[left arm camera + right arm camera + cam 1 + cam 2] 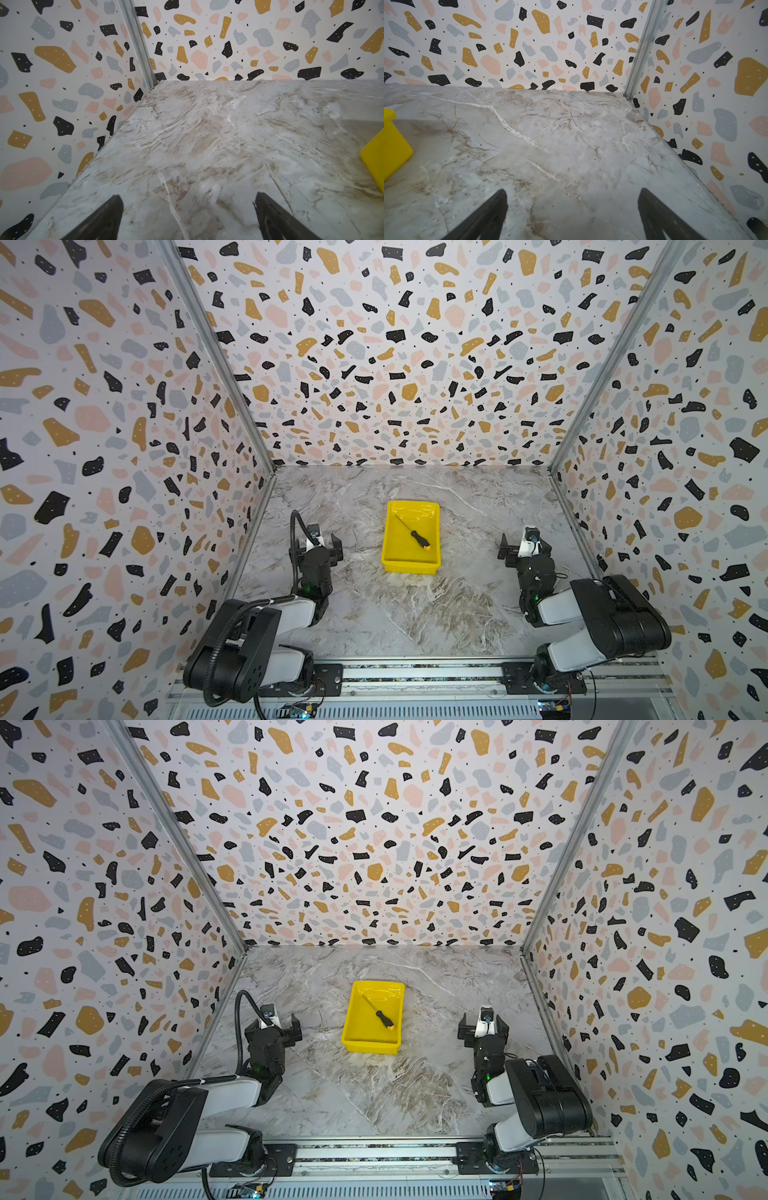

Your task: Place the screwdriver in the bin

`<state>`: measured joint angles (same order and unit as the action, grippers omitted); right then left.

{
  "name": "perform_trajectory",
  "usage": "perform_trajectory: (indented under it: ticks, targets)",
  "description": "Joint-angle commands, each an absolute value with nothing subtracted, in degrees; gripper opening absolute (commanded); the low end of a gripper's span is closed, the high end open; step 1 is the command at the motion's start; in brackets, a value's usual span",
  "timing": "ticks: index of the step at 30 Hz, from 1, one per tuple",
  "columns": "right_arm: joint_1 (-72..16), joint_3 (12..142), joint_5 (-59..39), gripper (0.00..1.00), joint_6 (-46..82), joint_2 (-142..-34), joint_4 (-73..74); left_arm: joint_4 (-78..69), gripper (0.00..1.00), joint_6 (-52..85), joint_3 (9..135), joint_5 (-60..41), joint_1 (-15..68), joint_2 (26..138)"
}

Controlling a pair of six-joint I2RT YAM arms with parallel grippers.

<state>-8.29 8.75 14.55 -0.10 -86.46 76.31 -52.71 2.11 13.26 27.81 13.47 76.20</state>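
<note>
Lying diagonally inside the glossy yellow bin (398,558), the slim screwdriver (417,536) is showing a thin grey shaft, black handle and orange-yellow cap. It is sitting between the left gripper (188,200) and right gripper (572,196), well apart from both, whose fingers (104,220) are standing wide apart and empty above the marble tabletop (207,124).

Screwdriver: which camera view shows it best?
Both top views, equally: the screwdriver lies whole, diagonally, inside the bin, nothing covering it. The left wrist and right wrist views each catch only a yellow corner of the bin, no screwdriver.
</note>
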Motion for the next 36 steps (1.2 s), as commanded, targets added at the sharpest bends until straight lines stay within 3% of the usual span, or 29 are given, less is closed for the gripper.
perform_trajectory:
  ticks: [1,8,11,13,36]
  targets:
    - [-8.1,9.9,14.1,0.99,-0.1,-85.9,76.9,-57.6,1.0,0.6,12.7,25.6,13.1,75.7]
    - [-7.9,9.9,14.0,0.99,-0.2,-85.8,76.8,-63.4,1.0,0.4,8.4,21.9,12.1,74.5]
    - [-8.0,9.9,14.0,0.99,-0.2,-85.8,76.8,-75.4,1.0,0.3,4.7,20.0,11.5,78.2]
    - [-8.0,9.9,14.0,0.99,-0.2,-85.8,76.8,-66.5,1.0,0.2,7.1,19.1,11.2,75.8]
    - [-7.8,10.2,13.7,0.99,-0.1,-85.8,76.6,-68.4,1.0,0.5,6.5,19.3,11.1,76.2]
